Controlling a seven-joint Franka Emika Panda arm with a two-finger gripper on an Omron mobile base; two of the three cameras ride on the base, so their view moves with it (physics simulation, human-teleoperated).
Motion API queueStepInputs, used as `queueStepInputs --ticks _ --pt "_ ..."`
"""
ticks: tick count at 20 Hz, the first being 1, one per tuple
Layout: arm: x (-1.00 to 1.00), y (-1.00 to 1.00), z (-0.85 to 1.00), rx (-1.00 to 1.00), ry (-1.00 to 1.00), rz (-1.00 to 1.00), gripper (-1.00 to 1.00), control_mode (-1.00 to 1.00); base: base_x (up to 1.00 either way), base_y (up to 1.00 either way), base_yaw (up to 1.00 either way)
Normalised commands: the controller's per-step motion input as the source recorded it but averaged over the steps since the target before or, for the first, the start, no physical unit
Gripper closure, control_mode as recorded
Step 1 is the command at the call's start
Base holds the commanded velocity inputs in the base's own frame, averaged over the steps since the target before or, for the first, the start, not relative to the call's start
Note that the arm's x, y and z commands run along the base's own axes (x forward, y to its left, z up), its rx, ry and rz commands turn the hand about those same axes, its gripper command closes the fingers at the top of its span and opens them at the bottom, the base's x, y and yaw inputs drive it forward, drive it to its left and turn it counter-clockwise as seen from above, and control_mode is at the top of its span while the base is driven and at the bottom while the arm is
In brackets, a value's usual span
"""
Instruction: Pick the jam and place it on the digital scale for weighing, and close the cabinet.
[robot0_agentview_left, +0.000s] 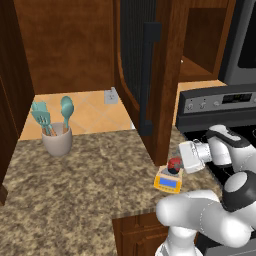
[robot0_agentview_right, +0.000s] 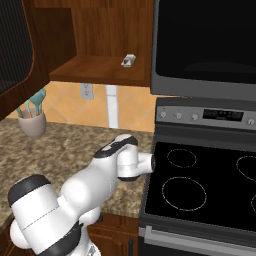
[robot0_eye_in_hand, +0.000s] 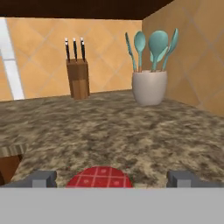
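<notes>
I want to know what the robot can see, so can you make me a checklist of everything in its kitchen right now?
Surface: speckled brown granite counter.
Job's things: tiny round dark-red jam jar sits on the small yellow-orange digital scale; dark brown wall cabinet door with ribbed panel and black bar handle stands open.
Clutter: pale crock of teal utensils; wooden knife block.
Hand: hand around the jar, fingers apart on either side, open.
Cables: nothing seen.
Surroundings: black stove, microwave, orange tiled wall with outlet.

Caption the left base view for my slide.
Jam on the digital scale at the tool; cabinet door open.
</notes>
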Motion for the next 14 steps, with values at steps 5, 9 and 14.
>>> queueStepInputs --ticks 5,9,14 --pt "-0.06 0.00 0.34 0.00 -0.05 0.00 -1.00 -1.00 0.00 0.00 0.00" --pt "-0.32 0.00 0.52 0.00 -0.18 0.00 -1.00 -1.00 0.00 0.00 0.00" --pt "-0.54 0.01 0.66 -0.02 -0.26 0.00 -1.00 -1.00 0.00 0.00 0.00"
